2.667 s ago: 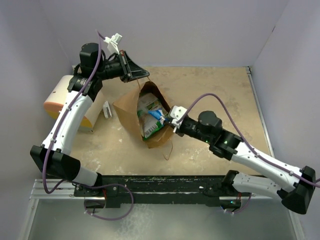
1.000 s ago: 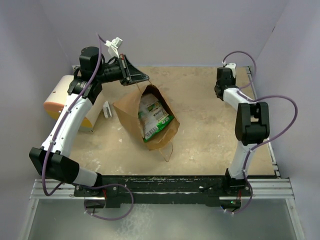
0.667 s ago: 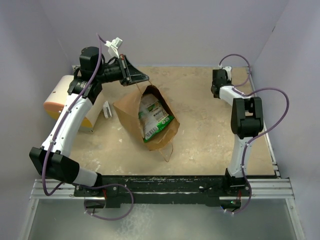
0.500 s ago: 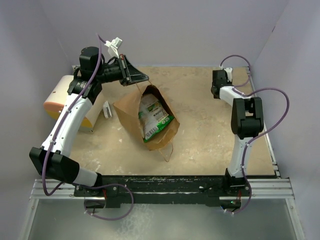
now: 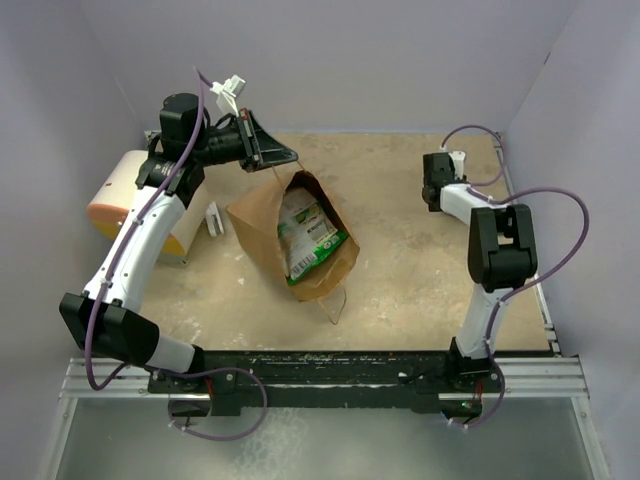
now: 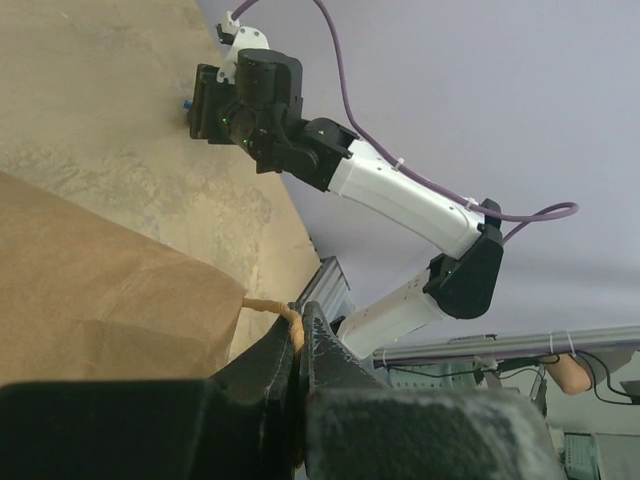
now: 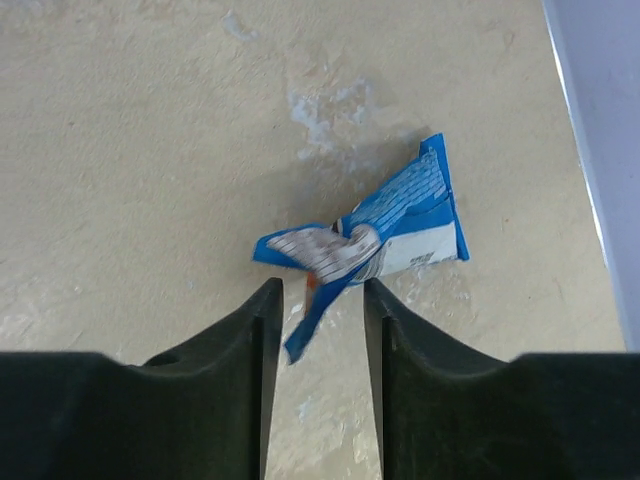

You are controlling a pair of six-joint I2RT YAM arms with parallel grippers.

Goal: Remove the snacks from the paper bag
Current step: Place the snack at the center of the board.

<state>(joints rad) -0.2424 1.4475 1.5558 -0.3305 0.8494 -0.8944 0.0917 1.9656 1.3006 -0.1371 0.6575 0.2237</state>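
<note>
- beige mottled tabletop point(image 5: 420, 270), white scuffs
- plain lavender walls point(image 5: 380, 60) behind, left and right of tabletop
- aluminium rail point(image 5: 95, 383) along tabletop's near edge
- soft even light

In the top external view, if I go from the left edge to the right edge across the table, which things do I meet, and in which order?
cream cylinder with an orange end → small white block → paper bag → right gripper
</note>
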